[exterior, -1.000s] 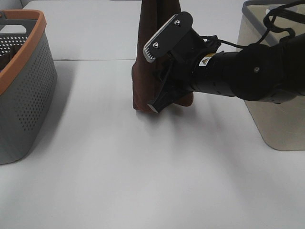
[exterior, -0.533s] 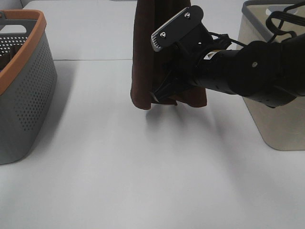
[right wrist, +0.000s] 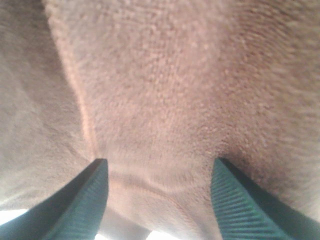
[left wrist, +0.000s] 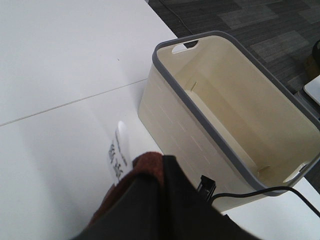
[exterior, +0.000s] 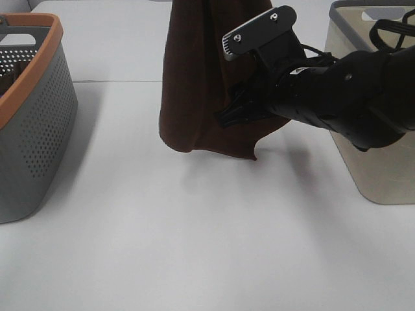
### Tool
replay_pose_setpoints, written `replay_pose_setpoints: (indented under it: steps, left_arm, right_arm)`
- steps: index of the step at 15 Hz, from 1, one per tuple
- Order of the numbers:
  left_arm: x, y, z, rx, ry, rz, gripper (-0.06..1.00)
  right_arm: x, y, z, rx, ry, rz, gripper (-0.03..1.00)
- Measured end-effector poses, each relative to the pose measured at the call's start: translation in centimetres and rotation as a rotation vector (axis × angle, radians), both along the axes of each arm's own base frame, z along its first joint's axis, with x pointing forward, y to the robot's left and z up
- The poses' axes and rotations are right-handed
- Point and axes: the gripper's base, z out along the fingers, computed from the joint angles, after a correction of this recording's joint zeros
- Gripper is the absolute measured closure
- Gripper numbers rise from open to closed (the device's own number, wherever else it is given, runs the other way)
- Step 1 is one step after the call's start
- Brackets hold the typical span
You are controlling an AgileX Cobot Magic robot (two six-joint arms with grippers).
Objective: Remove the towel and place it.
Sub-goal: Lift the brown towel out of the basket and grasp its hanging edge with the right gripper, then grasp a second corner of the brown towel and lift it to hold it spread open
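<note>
A dark brown towel hangs in the air above the table's far middle, and its top runs out of the exterior view. Its lower edge is just off the table. In the left wrist view my left gripper shows as a dark blurred shape shut on the towel's top, next to a white label. My right gripper reaches across from the right and presses into the towel's right side. In the right wrist view my right gripper is open, its fingers wide apart against the cloth.
A beige basket with a grey rim stands at the right; it looks empty in the left wrist view. A grey perforated basket with an orange rim stands at the left. The table is white.
The towel has spread wider, its lower edge swinging left. My right gripper has moved to the right against it.
</note>
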Motion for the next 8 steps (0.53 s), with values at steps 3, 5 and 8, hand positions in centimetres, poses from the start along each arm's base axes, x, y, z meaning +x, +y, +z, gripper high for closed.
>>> replay_pose_setpoints:
  steps: [3, 5, 8]
  left_arm:
    - [0.01, 0.00, 0.02, -0.001, -0.001, 0.000, 0.94]
    - [0.06, -0.05, 0.15, -0.015, -0.011, 0.002, 0.94]
    - [-0.18, -0.37, 0.30, -0.071, 0.022, -0.014, 0.94]
  right_arm:
    - [0.00, 0.10, 0.06, -0.013, -0.012, 0.021, 0.28]
    - [-0.01, 0.24, 0.11, -0.001, -0.015, 0.032, 0.21]
    - [-0.02, 0.47, 0.24, 0.062, -0.012, 0.027, 0.20]
